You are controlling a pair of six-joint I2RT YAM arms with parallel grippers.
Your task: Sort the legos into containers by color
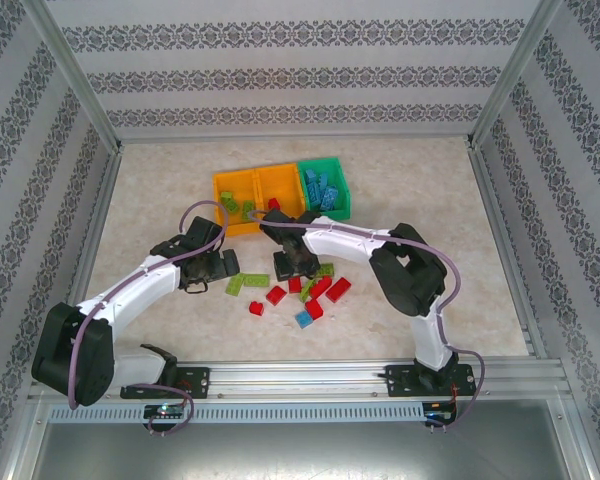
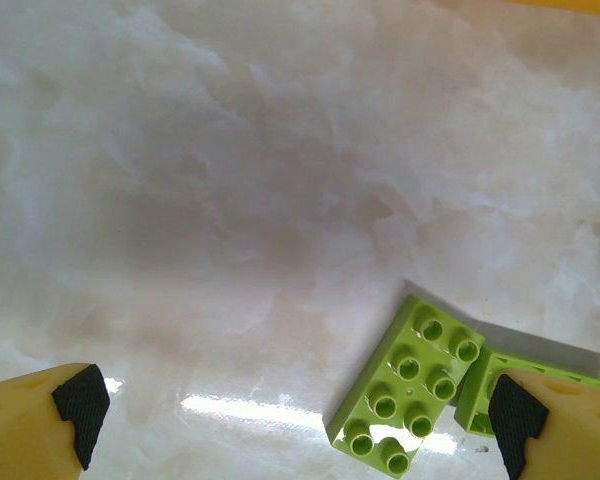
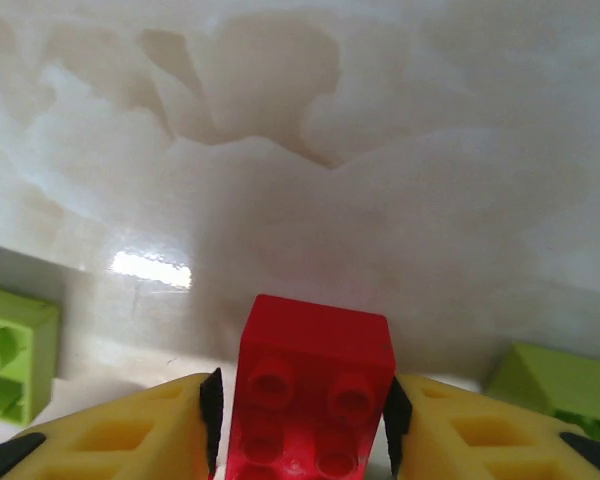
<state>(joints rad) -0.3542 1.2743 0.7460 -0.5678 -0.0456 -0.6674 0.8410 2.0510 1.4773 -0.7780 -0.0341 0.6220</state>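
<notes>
While loose legos lie scattered on the counter, the right hand closes around a red lego, pads at either side of it. The left hand stands fully open and empty, a lime lego just beside one finger. Beyond, the containers sit joined in a row, partly filled with legos.

Three open-topped plastic bins joined in a row, two orange and one green, are sitting slightly askew beyond the loose pile. Blue studded bricks are lying in the green bin, lime bricks in the left orange one. Nearer, loose red, lime and blue bricks are lying scattered close together. A lime green two-by-four brick is lying studs up, touching another lime brick. A red studded brick is resting studs up.
</notes>
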